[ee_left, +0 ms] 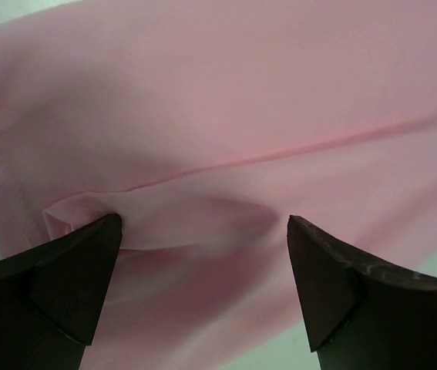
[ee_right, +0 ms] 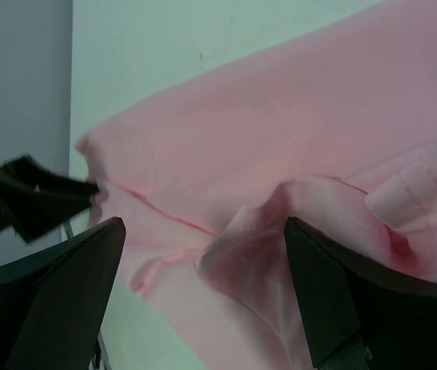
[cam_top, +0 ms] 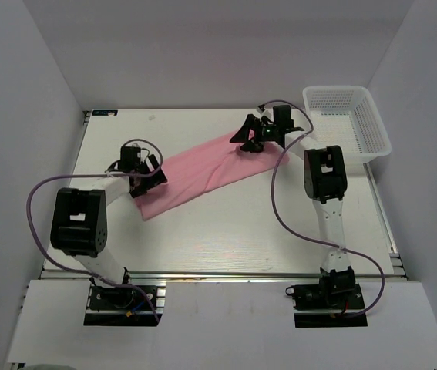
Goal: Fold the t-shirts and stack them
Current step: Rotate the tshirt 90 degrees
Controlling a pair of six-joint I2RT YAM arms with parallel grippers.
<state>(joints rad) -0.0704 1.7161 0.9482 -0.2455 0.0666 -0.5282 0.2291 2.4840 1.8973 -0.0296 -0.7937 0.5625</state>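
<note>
A white mesh basket (cam_top: pixel 378 127) is sitting on the table (cam_top: pixel 226 231), to the right of the right tool (cam_top: pixel 247 142), near it but not touching it, at the far corner.

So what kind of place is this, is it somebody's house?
Probably a robot test booth, not a house. Plain white walls box in a white table, a black left arm and right arm are bolted at its near edge, with a pink t-shirt and a white basket on it.
</note>
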